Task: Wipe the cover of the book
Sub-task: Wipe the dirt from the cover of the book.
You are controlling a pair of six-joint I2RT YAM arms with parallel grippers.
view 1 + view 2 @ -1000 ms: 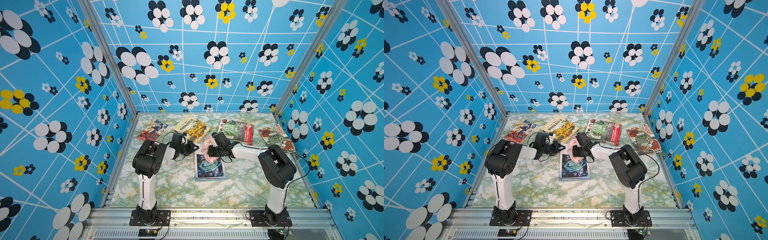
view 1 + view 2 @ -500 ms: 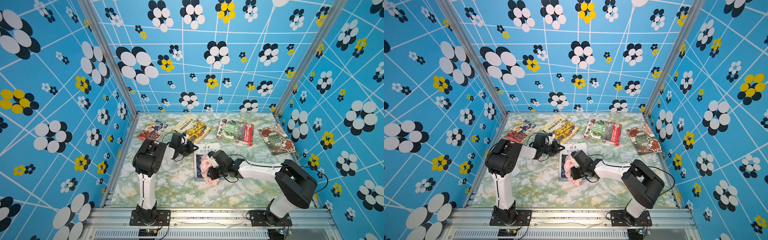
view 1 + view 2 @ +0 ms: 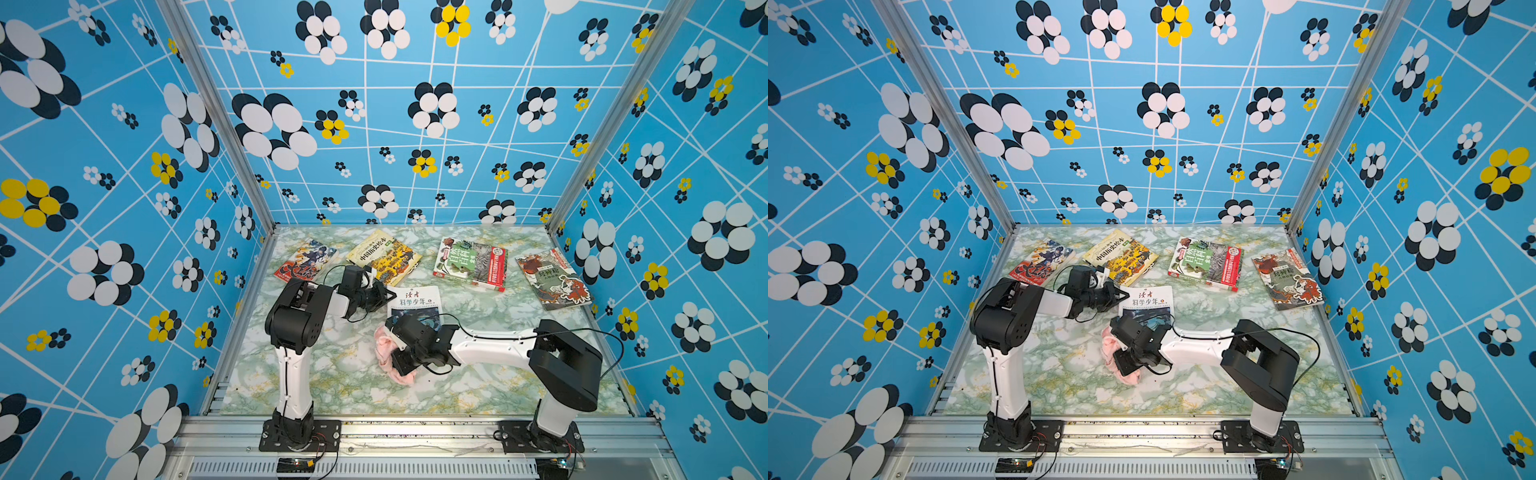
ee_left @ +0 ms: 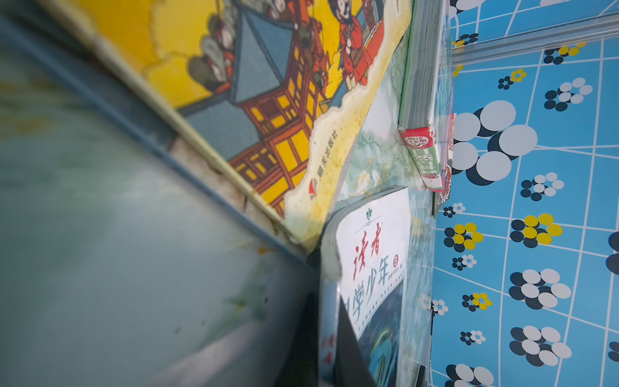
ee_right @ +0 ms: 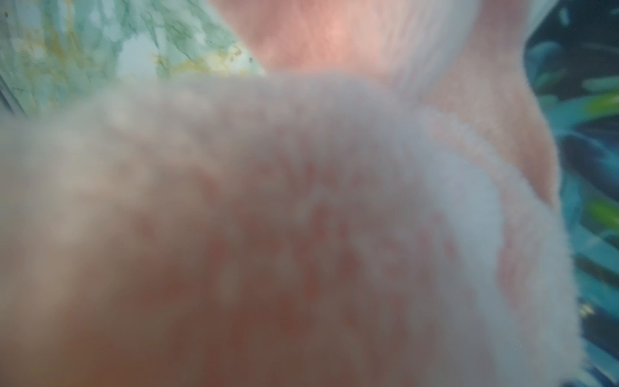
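Lying low, outstretched: R claw (image 3: 390,348) clamping cloth (image 3: 405,377).

Green-marbled table (image 3: 332,374) with white-topped book (image 3: 412,297), four more books (image 3: 469,262) behind, crumpled pink cloth (image 3: 384,344).

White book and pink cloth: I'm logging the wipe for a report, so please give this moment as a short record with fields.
book: white book flat on the table, far part of its cover bare
cloth: pink cloth bunched at the book's near edge, partly on the table
right gripper: shut on the pink cloth
left gripper: shut, tip at the book's far corner
nearest neighbour: yellow book, just behind the left gripper
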